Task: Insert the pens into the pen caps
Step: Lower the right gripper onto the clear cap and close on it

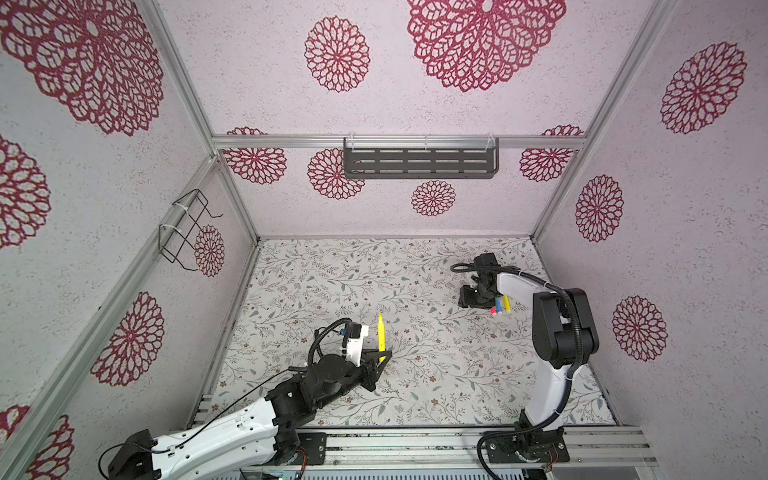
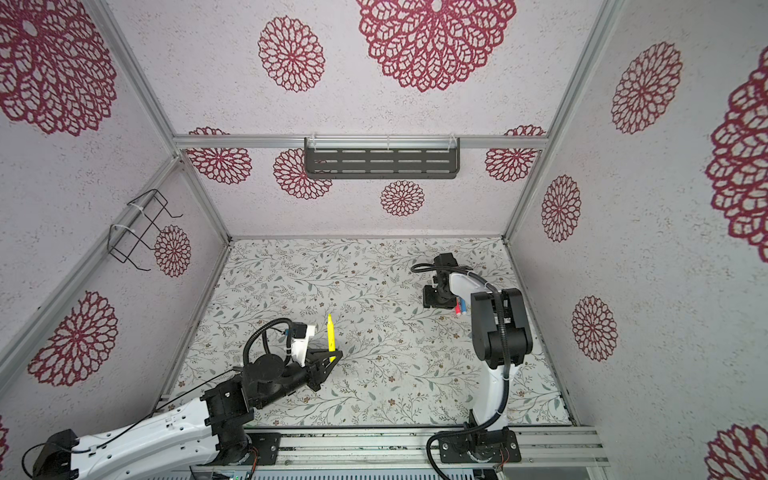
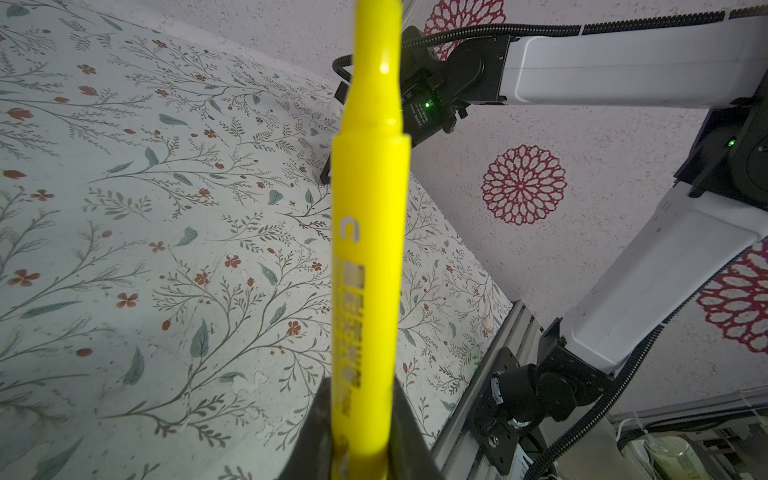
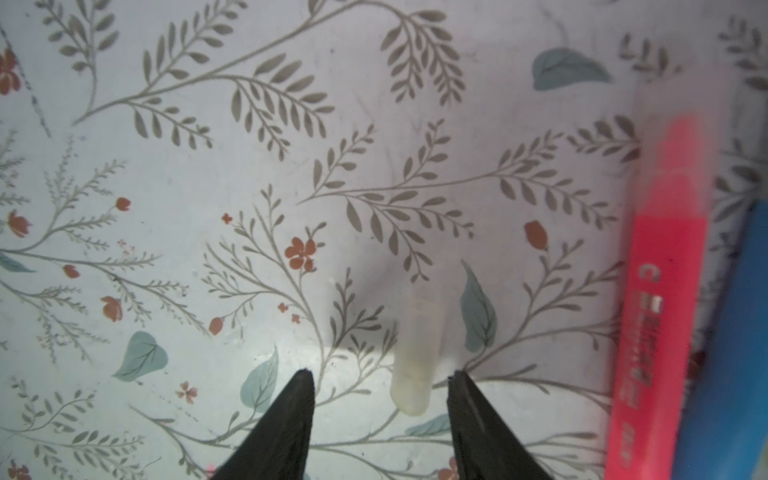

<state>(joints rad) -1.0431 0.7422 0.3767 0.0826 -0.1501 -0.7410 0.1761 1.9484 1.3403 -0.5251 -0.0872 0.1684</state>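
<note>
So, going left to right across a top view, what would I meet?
wire rack on the wall → left hand gripping a yellow pen → right hand → pink pen → blue pen → second yellow pen

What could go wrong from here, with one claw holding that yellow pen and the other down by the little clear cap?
1. The clear cap lies off-centre between the right gripper's open fingers, so closing may roll it away.
2. The pink pen lies close beside; a finger might nudge it.
3. The left gripper pinches the yellow pen near one end, so pressing a cap on could tilt it.
</note>
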